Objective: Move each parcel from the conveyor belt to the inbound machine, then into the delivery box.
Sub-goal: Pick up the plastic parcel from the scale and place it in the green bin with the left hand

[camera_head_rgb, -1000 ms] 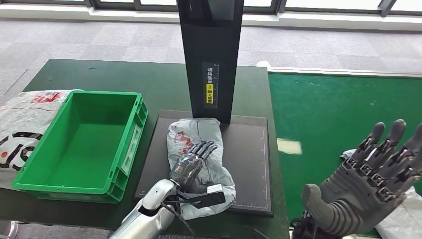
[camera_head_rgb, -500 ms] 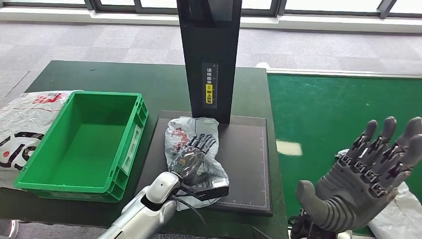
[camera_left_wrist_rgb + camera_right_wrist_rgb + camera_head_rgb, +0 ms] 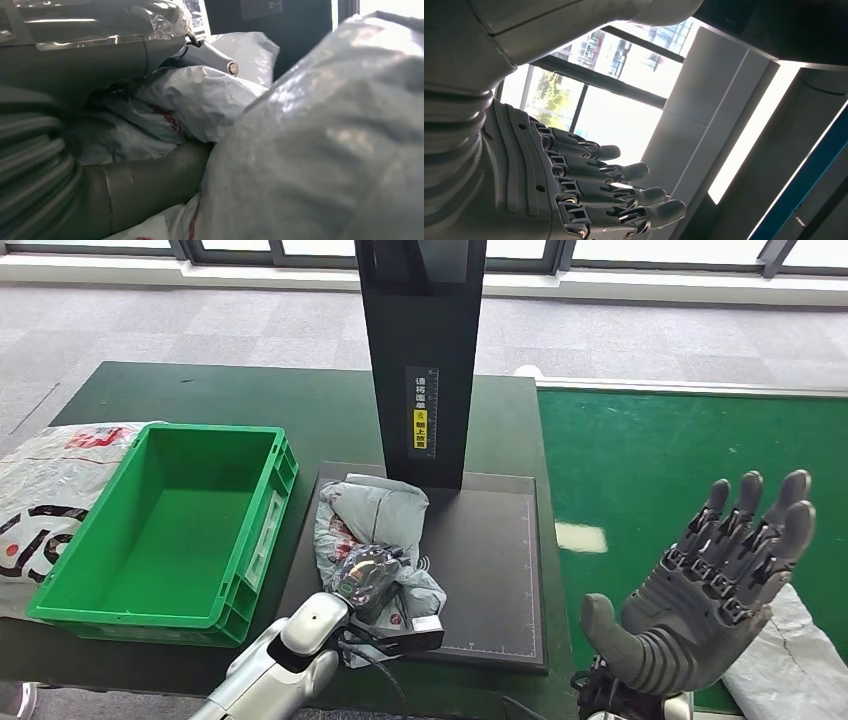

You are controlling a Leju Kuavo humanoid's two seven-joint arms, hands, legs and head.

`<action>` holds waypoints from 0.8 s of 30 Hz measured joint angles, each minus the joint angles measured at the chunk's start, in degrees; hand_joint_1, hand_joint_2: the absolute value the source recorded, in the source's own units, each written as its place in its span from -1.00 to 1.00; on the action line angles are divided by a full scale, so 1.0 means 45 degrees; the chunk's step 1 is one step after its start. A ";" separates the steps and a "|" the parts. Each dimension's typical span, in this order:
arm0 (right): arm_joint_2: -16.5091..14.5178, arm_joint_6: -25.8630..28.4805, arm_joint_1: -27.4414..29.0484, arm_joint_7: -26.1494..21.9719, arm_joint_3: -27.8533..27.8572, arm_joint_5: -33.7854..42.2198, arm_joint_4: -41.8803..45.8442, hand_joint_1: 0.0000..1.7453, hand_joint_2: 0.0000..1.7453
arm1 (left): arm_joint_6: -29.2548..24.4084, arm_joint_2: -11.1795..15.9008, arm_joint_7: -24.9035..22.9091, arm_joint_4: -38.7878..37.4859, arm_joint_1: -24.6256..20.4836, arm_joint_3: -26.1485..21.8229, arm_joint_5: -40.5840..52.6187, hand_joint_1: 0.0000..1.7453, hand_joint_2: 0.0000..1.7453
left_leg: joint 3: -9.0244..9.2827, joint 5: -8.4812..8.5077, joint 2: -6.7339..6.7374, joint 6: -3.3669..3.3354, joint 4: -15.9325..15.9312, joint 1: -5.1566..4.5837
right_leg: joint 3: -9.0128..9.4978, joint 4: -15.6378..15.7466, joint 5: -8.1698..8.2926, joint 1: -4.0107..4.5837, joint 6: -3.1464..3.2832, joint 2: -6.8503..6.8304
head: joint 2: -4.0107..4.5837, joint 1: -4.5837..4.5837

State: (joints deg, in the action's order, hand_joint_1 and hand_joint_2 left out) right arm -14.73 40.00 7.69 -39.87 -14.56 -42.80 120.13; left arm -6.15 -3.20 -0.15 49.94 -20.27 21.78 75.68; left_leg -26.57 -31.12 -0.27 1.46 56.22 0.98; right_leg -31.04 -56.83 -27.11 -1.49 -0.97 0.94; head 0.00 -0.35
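Observation:
A crumpled grey plastic parcel (image 3: pixel 372 520) with red print lies on the black platform (image 3: pixel 490 560) of the inbound machine, below its upright black column (image 3: pixel 423 350). My left hand (image 3: pixel 366 578) grips the parcel's near part, fingers curled into the bunched plastic; up close the parcel (image 3: pixel 300 150) wraps around the thumb (image 3: pixel 150 175). My right hand (image 3: pixel 715 590) is raised with palm up and fingers spread, holding nothing, above the green conveyor belt (image 3: pixel 660 460); its fingers (image 3: pixel 614 190) stand apart. The green delivery box (image 3: pixel 170 530) stands left of the platform.
Another grey parcel (image 3: pixel 795 665) lies on the belt at the lower right, beside my right hand. A large white bag with red and black print (image 3: pixel 40 490) lies left of the green box. The dark green table (image 3: pixel 300 410) carries the box and the machine.
My left hand has closed on the parcel and drawn it toward the platform's left, bunching it up. My right hand has drifted slightly left, still spread.

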 joint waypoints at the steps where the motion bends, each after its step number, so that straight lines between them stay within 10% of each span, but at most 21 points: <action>1: 0.0000 0.0000 0.0000 0.0000 0.0000 -0.0011 -0.0021 -1.00 1.00 | 0.0038 0.0029 0.0001 0.0011 0.0001 0.0010 0.0017 1.00 1.00 | -0.0001 0.0000 -0.0001 0.0000 0.0000 0.0000 | 0.0000 0.0000 0.0000 0.0000 0.0000 0.0000 | 0.0000 0.0000; 10: 0.0046 0.0001 -0.0086 0.0000 -0.0021 0.0100 -0.0245 -1.00 1.00 | 0.0191 0.0386 0.0532 -0.0184 -0.0170 0.0004 -0.0316 1.00 1.00 | 0.0018 0.0000 0.0002 0.0000 -0.0004 0.0002 | 0.0017 0.0000 -0.0001 0.0000 0.0001 0.0001 | 0.0000 0.0000; 24: 0.0083 0.0004 0.0138 -0.0011 -0.0243 -0.0097 -0.0127 -1.00 1.00 | -0.5116 0.0390 0.1871 0.3466 0.1293 -0.1278 -0.2487 1.00 1.00 | 0.0011 0.0022 -0.0018 0.0021 0.0001 0.0007 | -0.0077 -0.0009 0.0006 0.0009 0.0008 -0.0004 | 0.0000 0.0001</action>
State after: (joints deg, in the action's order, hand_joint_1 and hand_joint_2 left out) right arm -14.36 40.02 8.31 -39.92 -15.65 -43.23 119.56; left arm -29.17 -1.45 8.27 65.54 -14.45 16.03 64.49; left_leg -26.53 -31.02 -0.35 1.55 56.22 1.02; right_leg -31.38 -56.87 -27.08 -1.46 -0.93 0.92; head 0.00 -0.34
